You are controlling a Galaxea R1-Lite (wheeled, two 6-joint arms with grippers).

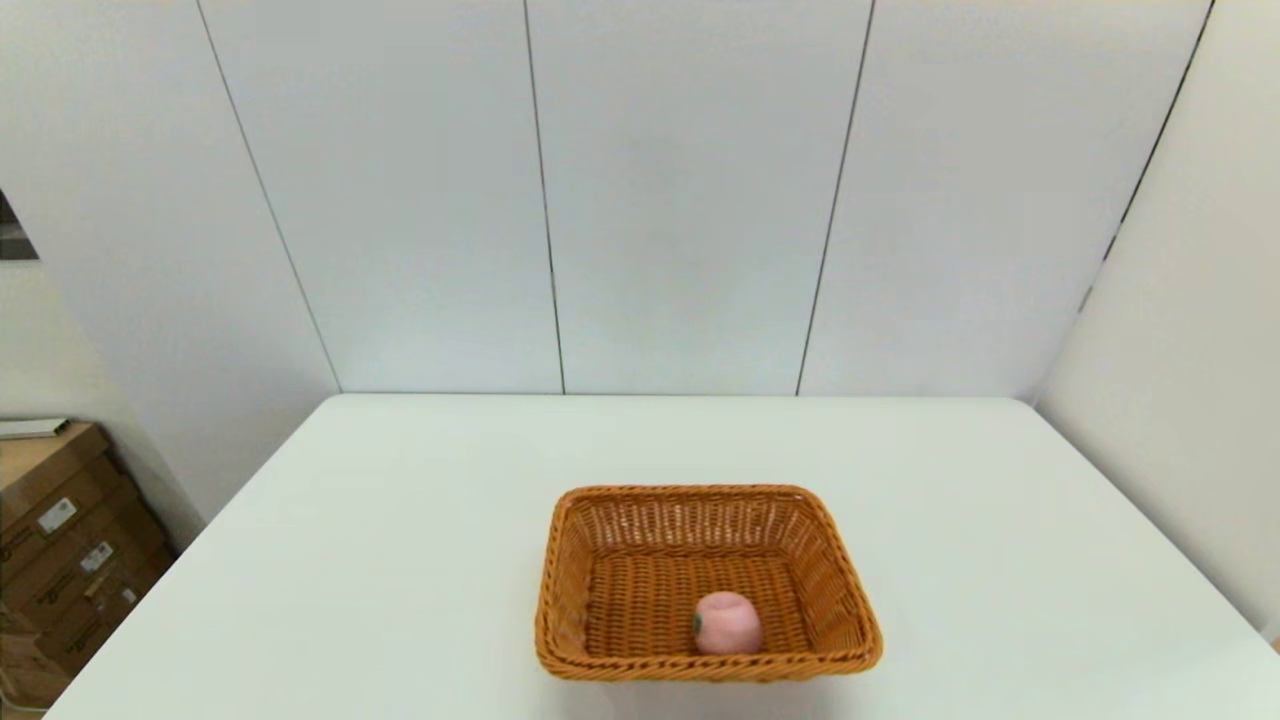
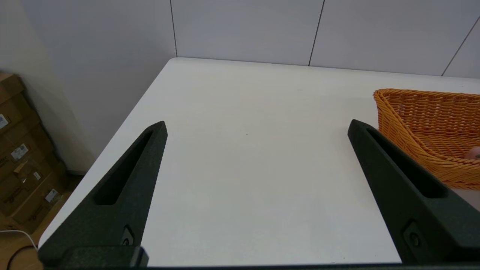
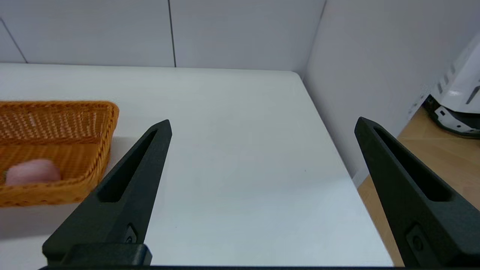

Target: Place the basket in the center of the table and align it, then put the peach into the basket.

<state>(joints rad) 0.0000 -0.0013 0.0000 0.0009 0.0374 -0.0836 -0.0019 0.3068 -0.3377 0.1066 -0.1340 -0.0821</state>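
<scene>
Head view, peach (image 1: 727, 622) inside basket (image 1: 640, 500) on table (image 1: 400, 520), cardboard boxes (image 1: 60, 540) left, left gripper (image 2: 257, 129) and right gripper (image 3: 262, 125) spread wide, holding nothing

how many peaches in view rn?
1. The peach lies inside the basket, near its front wall, right of middle. Nothing suggests another is hidden.

Head view high, facing forward-down; 2 wrist views low, flanking, sharing basket (image 1: 708, 585) sides.
</scene>
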